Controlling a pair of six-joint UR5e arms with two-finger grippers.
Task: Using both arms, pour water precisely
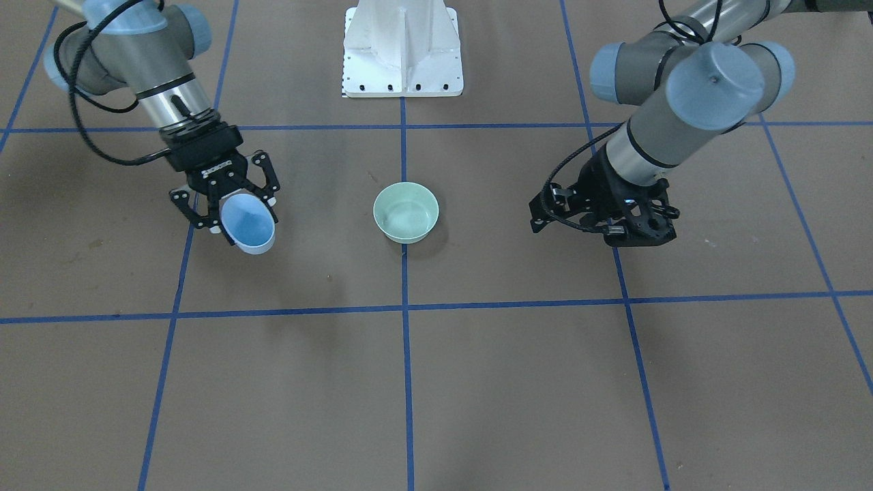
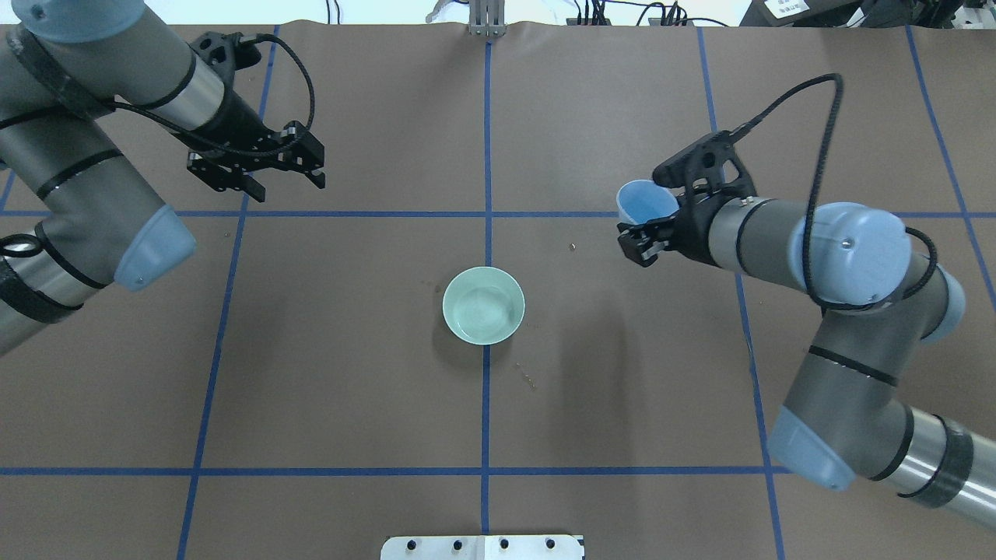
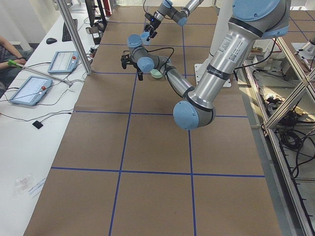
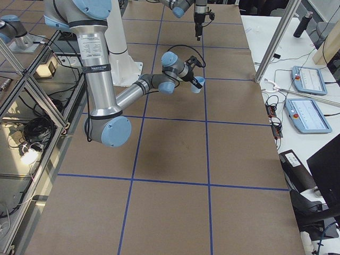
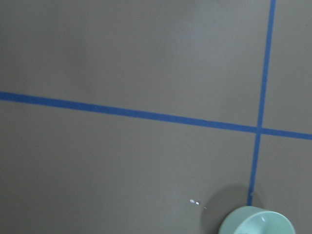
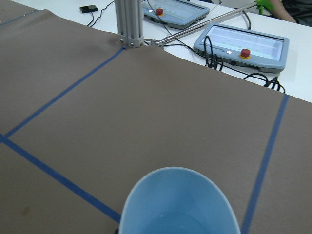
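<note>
– Two tools are in sight. What does each one hold?

– The right tool is clamped on the side of a blue cup, not far from the middle of the desk. The cup's open mouth shows in the front view. Its bottom does not touch the desk. The left tool has its fingers apart, with nothing between them.

– Where is the bowl?

– The green bowl stands upright on a blue tape line at the middle of the desk. It is between the two tools and well apart from each.

– Is water visible anywhere?

– It is hard to say. The right wrist view cuts off the lower part of the cup, and the inside of the bowl shows only a pale shine. The left wrist view catches just a piece of the bowl's rim at its lower edge. In the front view the fingers of the left tool can be seen below its own wrist.
</note>
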